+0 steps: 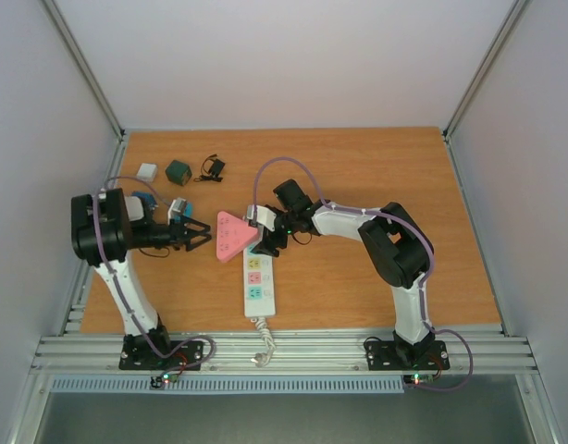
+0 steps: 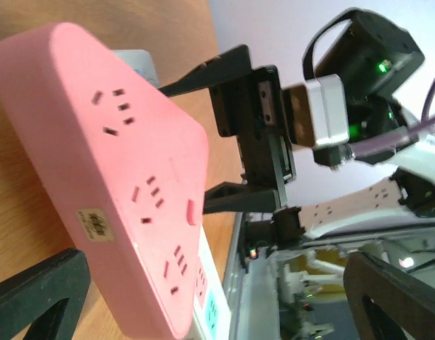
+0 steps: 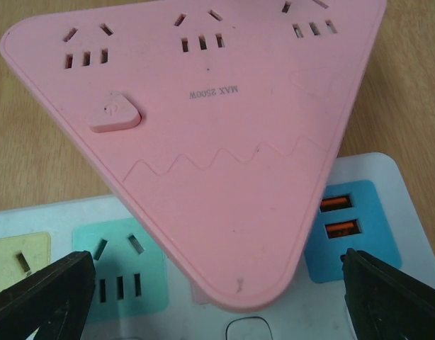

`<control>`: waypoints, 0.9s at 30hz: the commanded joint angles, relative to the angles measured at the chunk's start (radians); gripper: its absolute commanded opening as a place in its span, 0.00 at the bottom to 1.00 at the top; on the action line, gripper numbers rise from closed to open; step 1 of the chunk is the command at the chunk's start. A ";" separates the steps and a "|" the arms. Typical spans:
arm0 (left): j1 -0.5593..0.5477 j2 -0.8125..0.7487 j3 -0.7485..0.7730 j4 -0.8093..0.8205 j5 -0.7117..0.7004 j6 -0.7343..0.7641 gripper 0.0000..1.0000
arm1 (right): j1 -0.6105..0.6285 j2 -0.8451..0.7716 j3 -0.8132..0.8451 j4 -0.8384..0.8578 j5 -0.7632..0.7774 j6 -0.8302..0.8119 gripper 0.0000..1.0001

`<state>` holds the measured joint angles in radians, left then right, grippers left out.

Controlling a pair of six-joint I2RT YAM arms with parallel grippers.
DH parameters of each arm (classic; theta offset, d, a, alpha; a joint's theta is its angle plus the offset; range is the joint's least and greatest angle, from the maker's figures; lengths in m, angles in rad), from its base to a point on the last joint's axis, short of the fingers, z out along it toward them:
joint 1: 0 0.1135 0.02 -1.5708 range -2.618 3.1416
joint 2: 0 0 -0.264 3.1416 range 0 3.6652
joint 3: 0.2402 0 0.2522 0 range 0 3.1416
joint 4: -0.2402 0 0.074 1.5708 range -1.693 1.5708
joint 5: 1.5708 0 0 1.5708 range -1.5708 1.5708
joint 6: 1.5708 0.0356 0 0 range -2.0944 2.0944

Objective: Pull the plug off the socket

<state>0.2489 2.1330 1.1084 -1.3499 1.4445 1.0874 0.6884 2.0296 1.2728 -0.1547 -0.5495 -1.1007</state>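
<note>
The pink triangular plug [image 1: 233, 236] sits tilted on the far end of the socket [image 1: 258, 287], on the bench [image 1: 376, 185] between my 2 arms, so I judge the pull unfinished. Both tools are spread, pinching nothing: the left tool [image 1: 202, 234] beside the plug's left tip, the right tool [image 1: 265, 240] at its right corner. Next, 1 must clamp the plug and lift.

The pink triangular plug [image 3: 224, 134] covers the far end of the socket [image 1: 258, 285], hiding its pins and the outlet beneath. The right wrist view's top edge cuts off its far side. The black item [image 1: 212, 168] on the worktop [image 1: 358, 176] is a small power adapter with its cable.
</note>
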 commanded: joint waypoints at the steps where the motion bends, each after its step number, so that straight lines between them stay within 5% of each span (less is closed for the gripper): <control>1: 0.026 -0.233 -0.112 0.492 -0.098 -0.378 1.00 | 0.002 -0.007 -0.011 -0.066 0.018 0.019 0.96; 4: 0.027 -0.527 -0.311 0.950 -0.338 -0.970 1.00 | 0.001 -0.009 -0.007 -0.068 0.016 0.023 0.96; 6: 0.025 -0.633 -0.299 0.916 -0.366 -1.035 1.00 | 0.001 -0.012 -0.008 -0.066 0.015 0.024 0.96; 17: -0.062 -0.984 -0.258 0.893 -0.761 -0.849 1.00 | 0.002 -0.067 -0.058 -0.039 -0.008 0.030 0.96; 24: -0.151 -0.983 -0.173 0.757 -0.845 -0.546 1.00 | 0.001 -0.078 -0.064 -0.033 -0.012 0.052 0.96; 27: -0.284 -1.011 -0.195 0.759 -1.024 -0.441 1.00 | 0.000 -0.083 -0.078 -0.024 -0.015 0.075 0.96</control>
<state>0.0875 1.1488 0.9096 -0.5629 0.6151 0.4408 0.6884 1.9812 1.2224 -0.1692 -0.5533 -1.0687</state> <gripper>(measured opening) 0.996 0.962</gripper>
